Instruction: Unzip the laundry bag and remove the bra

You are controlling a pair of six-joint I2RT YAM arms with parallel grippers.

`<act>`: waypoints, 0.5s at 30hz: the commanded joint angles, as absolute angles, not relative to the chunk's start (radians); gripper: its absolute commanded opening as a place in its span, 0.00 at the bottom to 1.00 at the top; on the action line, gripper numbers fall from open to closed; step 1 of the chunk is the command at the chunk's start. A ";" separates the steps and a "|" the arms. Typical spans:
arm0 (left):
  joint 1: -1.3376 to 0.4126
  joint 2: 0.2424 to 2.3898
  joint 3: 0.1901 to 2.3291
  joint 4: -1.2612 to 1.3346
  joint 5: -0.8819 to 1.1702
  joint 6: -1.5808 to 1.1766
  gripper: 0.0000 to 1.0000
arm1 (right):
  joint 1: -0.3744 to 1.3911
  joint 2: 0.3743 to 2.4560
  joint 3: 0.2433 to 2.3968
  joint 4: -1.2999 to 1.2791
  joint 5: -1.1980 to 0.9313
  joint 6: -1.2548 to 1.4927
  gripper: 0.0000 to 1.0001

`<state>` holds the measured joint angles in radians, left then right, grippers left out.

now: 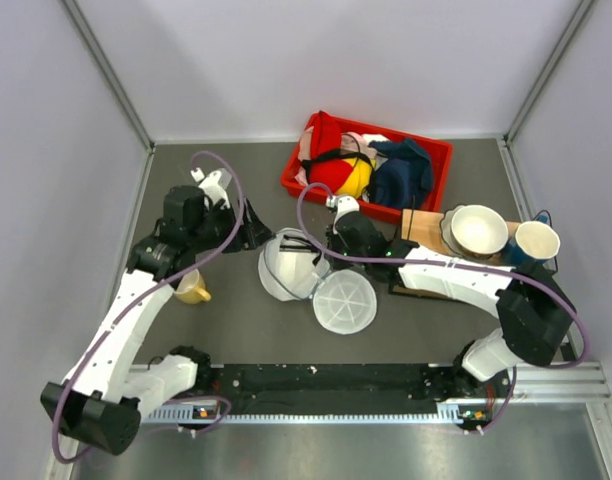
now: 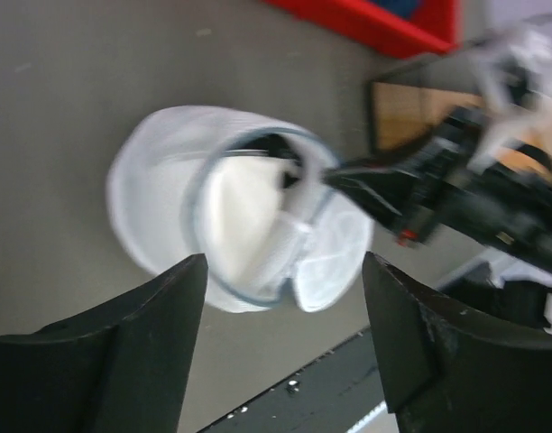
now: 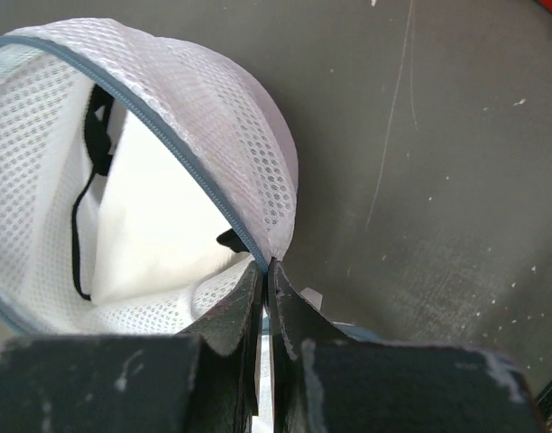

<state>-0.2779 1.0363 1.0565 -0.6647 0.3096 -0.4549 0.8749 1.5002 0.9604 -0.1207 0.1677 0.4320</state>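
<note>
Laundry bag (image 3: 204,117) unzipped, mouth gaping just ahead of right gripper (image 3: 265,271), fingers pressed together on its zip edge. Left gripper (image 2: 285,262) spread wide, bag mouth just beyond, nothing held. Bra (image 3: 159,216) inside, pale lining and black strap showing. Likely light, floppy, snag-prone; best pinched at cup edge, not thin strap.

The laundry bag (image 3: 213,99) is mesh cloth — table (image 3: 438,180) matt, scuffed

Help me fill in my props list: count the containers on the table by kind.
Crate: 1
Laundry bag: 1
Bowl: 1
Cups: 2 (blue cup, yellow cup)
Total: 5
</note>
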 commanded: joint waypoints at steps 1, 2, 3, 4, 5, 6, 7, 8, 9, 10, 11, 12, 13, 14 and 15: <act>-0.354 0.986 1.005 -0.473 0.547 -0.593 0.68 | 0.888 1.454 1.015 -0.123 0.130 0.462 0.00; -0.389 0.994 0.982 -0.422 0.570 -0.653 0.64 | 0.888 1.454 1.015 -0.123 0.130 0.463 0.00; -0.406 1.005 0.938 -0.352 0.584 -0.678 0.58 | 0.887 1.456 1.015 -0.121 0.126 0.469 0.00; -0.422 1.018 0.922 -0.330 0.578 -0.695 0.55 | 0.888 1.459 1.015 -0.120 0.123 0.472 0.00; -0.442 1.049 0.908 -0.318 0.568 -0.713 0.53 | 0.888 1.459 1.014 -0.118 0.121 0.476 0.00; -0.448 1.066 0.884 -0.287 0.546 -0.721 0.49 | 0.888 1.459 1.009 -0.114 0.115 0.480 0.00; -0.452 1.081 0.871 -0.267 0.537 -0.730 0.48 | 0.887 1.457 1.006 -0.109 0.114 0.483 0.00; -0.453 1.110 0.859 -0.255 0.528 -0.744 0.46 | 0.887 1.450 1.003 -0.104 0.110 0.491 0.00; -0.453 1.124 0.847 -0.242 0.513 -0.744 0.44 | 0.887 1.447 0.997 -0.103 0.106 0.494 0.00; -0.453 1.152 0.845 -0.238 0.465 -0.745 0.42 | 0.888 1.444 0.994 -0.100 0.106 0.497 0.00; -0.453 1.167 0.845 -0.233 0.456 -0.752 0.41 | 0.887 1.433 0.991 -0.098 0.106 0.497 0.00; -0.453 1.181 0.845 -0.219 0.456 -0.755 0.41 | 0.887 1.431 0.985 -0.098 0.107 0.499 0.00; -0.454 1.208 0.847 -0.200 0.440 -0.762 0.41 | 0.887 1.425 0.982 -0.095 0.107 0.497 0.00; -0.454 1.224 0.845 -0.186 0.434 -0.778 0.41 | 0.888 1.422 0.977 -0.094 0.106 0.499 0.00; -0.454 1.241 0.848 -0.178 0.430 -0.781 0.41 | 0.887 1.414 0.968 -0.092 0.106 0.497 0.00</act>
